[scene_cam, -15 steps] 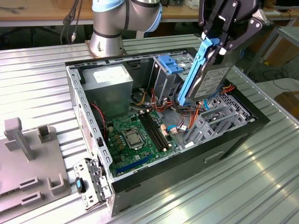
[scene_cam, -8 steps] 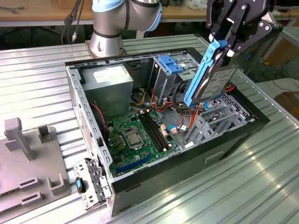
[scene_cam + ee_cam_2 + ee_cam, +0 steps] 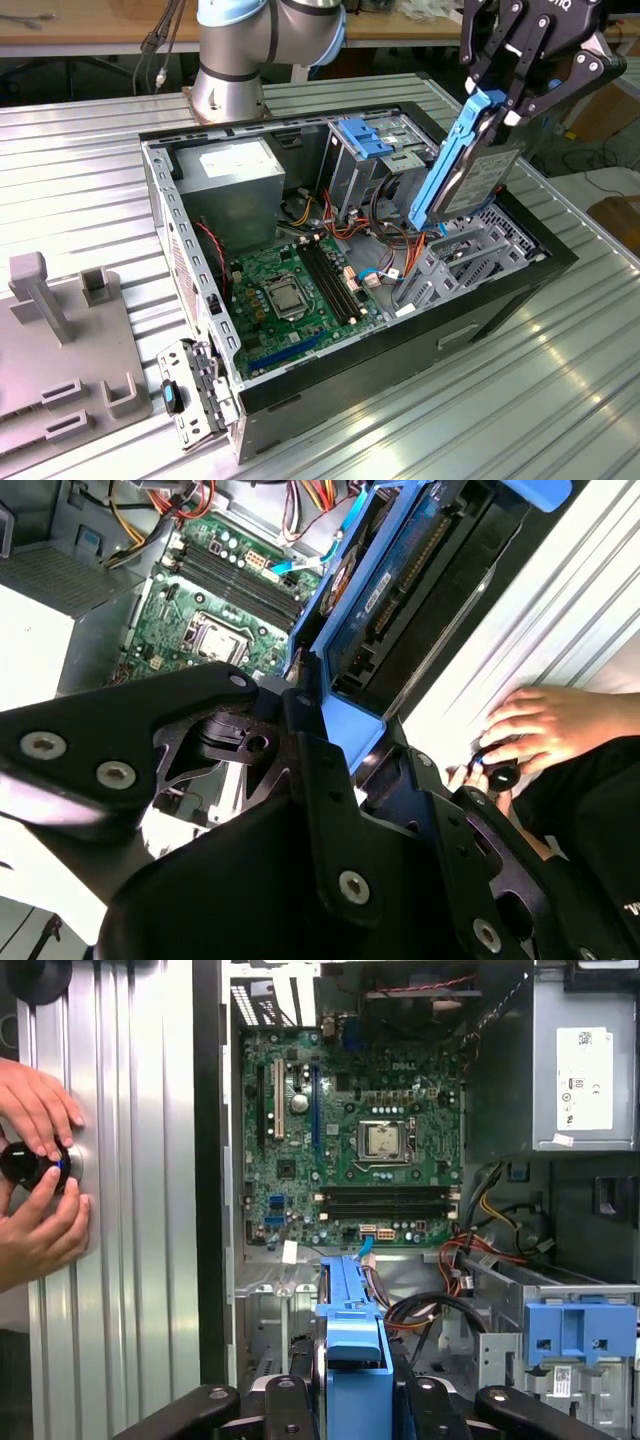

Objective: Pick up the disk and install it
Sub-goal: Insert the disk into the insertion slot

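The disk (image 3: 468, 170), a grey-black drive in bright blue rails, hangs tilted on edge over the open computer case (image 3: 330, 372). My gripper (image 3: 497, 100) is shut on its upper end. Its lower end hovers just above the metal drive cage (image 3: 470, 255) at the case's corner on the exterior view's right. In the second wrist view the disk (image 3: 375, 610) runs away from my black fingers (image 3: 300, 740) toward the motherboard. In the first wrist view the disk's blue rail (image 3: 352, 1335) stands between the fingers (image 3: 285, 1400).
Inside the case lie a green motherboard (image 3: 290, 290), a power supply (image 3: 235, 185), loose cables and a lighter blue latch bracket (image 3: 362, 140). A person's hands (image 3: 40, 1180) hold a black knob on the ribbed metal table beside the case. A grey fixture (image 3: 60, 340) sits at the exterior view's left.
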Controlling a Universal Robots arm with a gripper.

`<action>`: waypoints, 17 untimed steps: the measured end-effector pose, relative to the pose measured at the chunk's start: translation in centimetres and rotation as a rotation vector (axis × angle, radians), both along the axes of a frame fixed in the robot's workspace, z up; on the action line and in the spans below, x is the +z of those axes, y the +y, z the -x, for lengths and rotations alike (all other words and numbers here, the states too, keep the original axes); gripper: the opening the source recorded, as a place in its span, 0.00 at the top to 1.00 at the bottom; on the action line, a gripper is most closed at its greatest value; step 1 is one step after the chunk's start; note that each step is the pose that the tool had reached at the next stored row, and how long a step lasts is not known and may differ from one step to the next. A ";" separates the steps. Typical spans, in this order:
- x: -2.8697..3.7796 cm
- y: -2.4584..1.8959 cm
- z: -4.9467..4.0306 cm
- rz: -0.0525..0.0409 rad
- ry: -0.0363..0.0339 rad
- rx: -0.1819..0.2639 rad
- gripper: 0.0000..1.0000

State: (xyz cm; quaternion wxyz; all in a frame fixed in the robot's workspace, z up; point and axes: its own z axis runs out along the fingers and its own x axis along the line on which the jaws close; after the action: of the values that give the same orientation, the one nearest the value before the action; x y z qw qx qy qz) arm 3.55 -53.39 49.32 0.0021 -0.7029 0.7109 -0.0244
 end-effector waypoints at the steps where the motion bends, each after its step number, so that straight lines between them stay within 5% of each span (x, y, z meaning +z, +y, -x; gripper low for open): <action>1: -0.01 -0.01 -0.24 -0.0001 -0.0001 0.000 0.63; 6: -0.06 -0.06 -1.35 0.0000 0.0000 0.000 0.63; 10: -0.12 -0.64 -1.47 -0.0001 0.0000 0.007 0.63; 17: -0.30 -0.90 -2.81 0.0000 0.0000 0.009 0.63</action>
State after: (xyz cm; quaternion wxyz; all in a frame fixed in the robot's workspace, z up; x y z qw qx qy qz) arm 6.36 -54.29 49.02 0.0022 -0.7062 0.7076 -0.0244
